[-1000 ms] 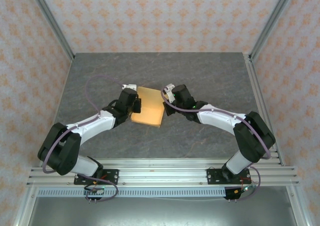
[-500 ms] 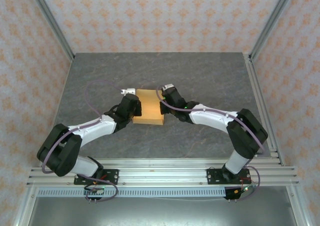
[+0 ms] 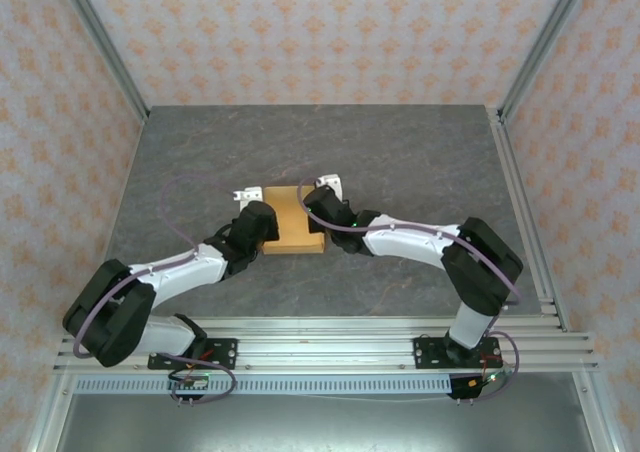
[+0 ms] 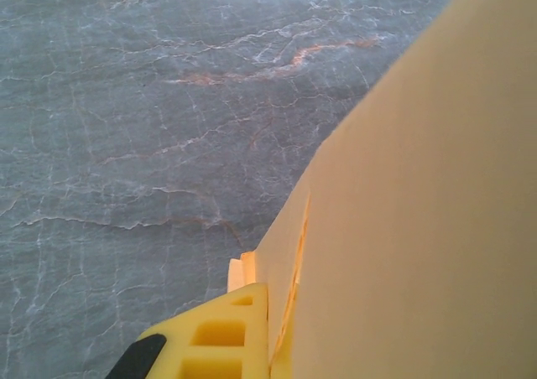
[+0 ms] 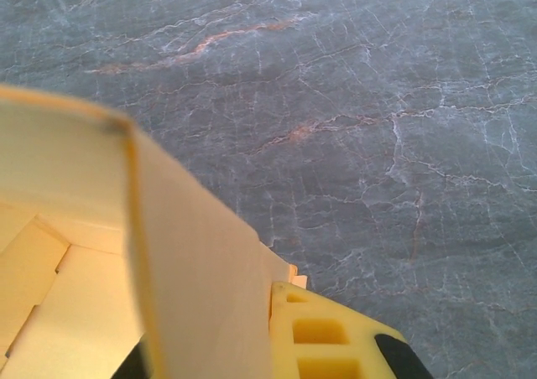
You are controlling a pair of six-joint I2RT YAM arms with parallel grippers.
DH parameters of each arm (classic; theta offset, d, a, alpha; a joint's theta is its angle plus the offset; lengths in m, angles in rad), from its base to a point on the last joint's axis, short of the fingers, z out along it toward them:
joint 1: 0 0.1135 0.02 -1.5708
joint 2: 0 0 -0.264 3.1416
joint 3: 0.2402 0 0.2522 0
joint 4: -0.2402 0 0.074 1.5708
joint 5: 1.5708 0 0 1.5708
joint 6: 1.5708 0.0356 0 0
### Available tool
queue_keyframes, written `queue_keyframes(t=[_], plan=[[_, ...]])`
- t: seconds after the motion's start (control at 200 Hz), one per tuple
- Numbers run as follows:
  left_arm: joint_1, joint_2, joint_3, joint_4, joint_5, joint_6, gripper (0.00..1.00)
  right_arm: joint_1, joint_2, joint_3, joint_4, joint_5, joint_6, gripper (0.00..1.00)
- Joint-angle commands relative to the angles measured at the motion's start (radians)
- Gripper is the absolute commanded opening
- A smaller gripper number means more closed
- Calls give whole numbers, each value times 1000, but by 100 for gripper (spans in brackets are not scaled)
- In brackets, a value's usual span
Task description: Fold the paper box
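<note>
The paper box is a compact tan-orange card shape on the grey table, between my two grippers. My left gripper is shut on its left wall; in the left wrist view a yellow finger presses against the card wall, which hides the other finger. My right gripper is shut on the right wall; in the right wrist view its yellow finger lies against the card wall, with inner flaps showing at the lower left.
A grey marbled table stretches round the box to patterned walls on three sides. An aluminium rail with both arm bases runs along the near edge. Metal posts stand at the back corners.
Both grippers have drawn closer together, the right one moving left. The box between them has straightened from a tilt.
</note>
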Motion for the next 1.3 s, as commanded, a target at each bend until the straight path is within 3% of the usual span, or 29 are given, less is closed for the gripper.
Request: queue_keyframes(t=[0.0, 0.716, 0.981, 1.176, 1.296], plan=[[-13, -24, -44, 70, -60, -50, 0, 39, 21, -8, 17, 109, 43, 3], [-57, -63, -154, 113, -178, -93, 0, 200, 117, -65, 122, 286, 192, 2], [-57, -66, -166, 107, -186, -104, 0, 215, 115, -99, 183, 275, 266, 2], [-75, -59, -174, 138, -181, -121, 0, 214, 95, -112, 182, 351, 234, 6], [-113, -39, -158, 159, -208, -138, 0, 184, 82, -116, 180, 354, 210, 4]])
